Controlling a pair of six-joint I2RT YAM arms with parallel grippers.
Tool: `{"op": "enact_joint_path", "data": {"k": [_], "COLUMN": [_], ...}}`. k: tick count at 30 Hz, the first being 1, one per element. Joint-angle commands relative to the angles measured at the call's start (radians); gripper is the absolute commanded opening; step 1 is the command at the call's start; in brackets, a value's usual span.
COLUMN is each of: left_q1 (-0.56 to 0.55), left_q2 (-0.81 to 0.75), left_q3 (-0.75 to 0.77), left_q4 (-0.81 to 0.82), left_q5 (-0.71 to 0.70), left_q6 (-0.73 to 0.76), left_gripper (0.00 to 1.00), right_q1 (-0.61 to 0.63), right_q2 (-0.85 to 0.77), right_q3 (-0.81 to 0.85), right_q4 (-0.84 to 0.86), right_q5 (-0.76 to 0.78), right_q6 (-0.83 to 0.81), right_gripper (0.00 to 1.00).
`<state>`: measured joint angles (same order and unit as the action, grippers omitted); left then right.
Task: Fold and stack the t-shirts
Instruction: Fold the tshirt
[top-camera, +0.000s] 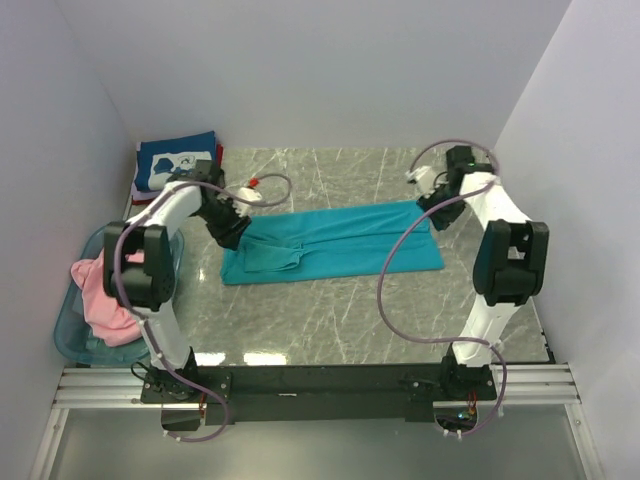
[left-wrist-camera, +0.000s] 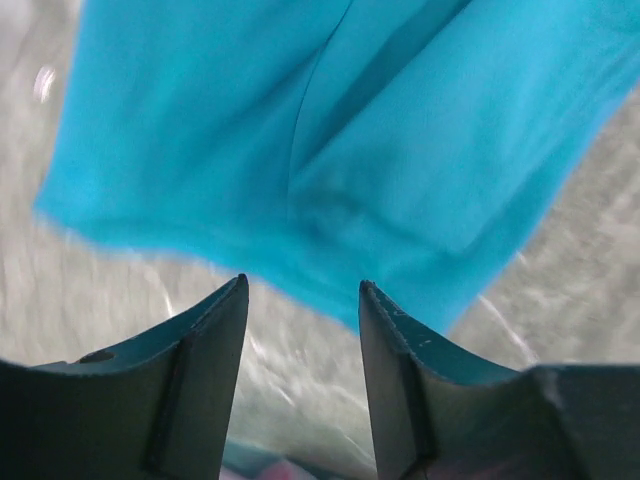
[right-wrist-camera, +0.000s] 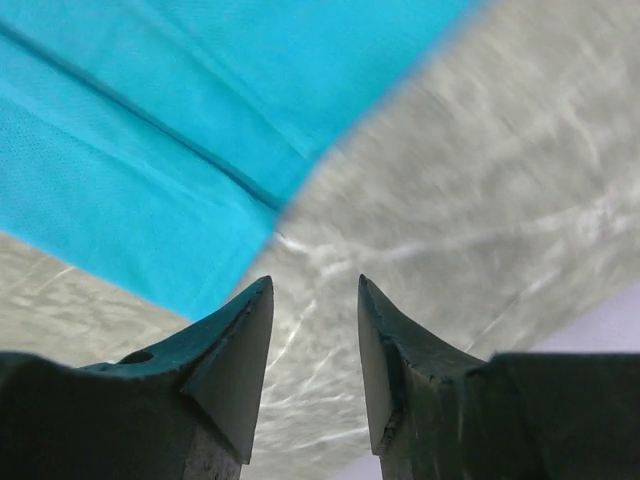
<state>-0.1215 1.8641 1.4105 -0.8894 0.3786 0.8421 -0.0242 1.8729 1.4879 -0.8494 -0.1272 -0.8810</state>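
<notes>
The teal t-shirt (top-camera: 335, 243) lies folded into a long band across the middle of the table. It also shows in the left wrist view (left-wrist-camera: 340, 140) and the right wrist view (right-wrist-camera: 150, 150). My left gripper (top-camera: 232, 233) is open and empty just off the band's left end (left-wrist-camera: 302, 288). My right gripper (top-camera: 437, 215) is open and empty beside the band's right end (right-wrist-camera: 314, 283). The navy t-shirt with white print (top-camera: 175, 164) lies folded on a red one (top-camera: 219, 153) at the back left. The pink t-shirt (top-camera: 104, 297) sits in the basket.
A translucent light-blue plastic basket (top-camera: 68, 336) stands on the table at its left edge. White walls close in the left, back and right sides. The marbled grey tabletop (top-camera: 330, 320) stretches in front of the teal shirt.
</notes>
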Motion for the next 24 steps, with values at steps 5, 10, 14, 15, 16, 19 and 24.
{"op": "enact_joint_path", "data": {"k": [5, 10, 14, 15, 16, 19, 24], "left_q1": [0.117, 0.148, 0.161, 0.161, 0.163, 0.164, 0.164], "left_q2": [-0.219, -0.224, -0.200, -0.198, -0.197, -0.187, -0.151], "left_q3": [-0.166, -0.278, -0.312, -0.321, -0.338, -0.363, -0.370], "left_q4": [-0.030, 0.058, 0.089, 0.096, 0.110, 0.135, 0.155], "left_q5": [0.206, 0.201, 0.197, 0.184, 0.180, 0.160, 0.163], "left_q6": [-0.205, -0.310, -0.347, -0.354, -0.356, -0.370, -0.379], "left_gripper": [0.54, 0.55, 0.57, 0.57, 0.57, 0.57, 0.56], "right_q1": [-0.157, -0.187, -0.194, -0.195, -0.192, -0.195, -0.194], "right_q2": [-0.038, -0.031, 0.003, 0.014, 0.017, 0.043, 0.083], "right_q3": [-0.013, -0.097, -0.107, -0.109, -0.118, -0.129, -0.163], "right_q4": [-0.218, -0.142, -0.120, -0.114, -0.099, -0.073, -0.016], "right_q5": [-0.256, -0.279, -0.267, -0.259, -0.252, -0.223, -0.172], "right_q6": [0.260, 0.352, 0.392, 0.404, 0.409, 0.425, 0.453], "right_gripper": [0.47, 0.47, 0.48, 0.48, 0.49, 0.49, 0.50]}}
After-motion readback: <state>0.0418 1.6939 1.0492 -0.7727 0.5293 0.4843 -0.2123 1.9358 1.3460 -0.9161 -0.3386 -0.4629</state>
